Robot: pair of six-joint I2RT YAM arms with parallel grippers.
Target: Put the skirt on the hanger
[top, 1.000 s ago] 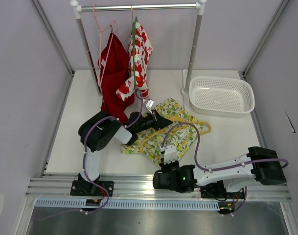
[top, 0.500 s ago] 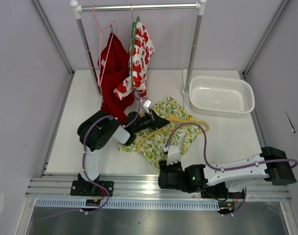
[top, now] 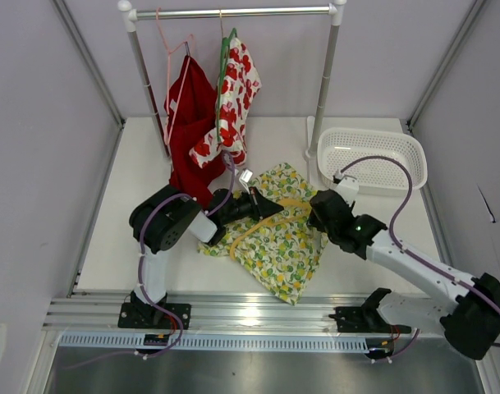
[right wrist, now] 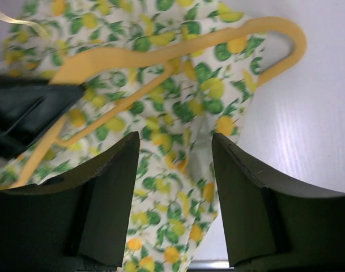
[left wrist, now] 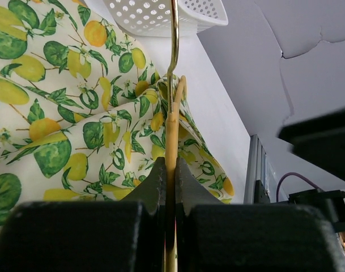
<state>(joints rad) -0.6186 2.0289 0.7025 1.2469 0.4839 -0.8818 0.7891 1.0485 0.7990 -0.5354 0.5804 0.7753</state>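
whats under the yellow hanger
Mostly the lemon-print skirt; the hanger has its looped end over bare table. Whatever is beneath the skirt is covered.

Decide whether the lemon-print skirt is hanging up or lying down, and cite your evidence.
Lying down. The skirt is spread over the table; the left pincer is shut on the yellow hanger lying against it.

A robotics lab cell is showing: plain pale-lilac panel walls point(top: 36, 148) are enclosing a white tabletop point(top: 126, 168), a slotted aluminium rail point(top: 233, 310) edging its front.
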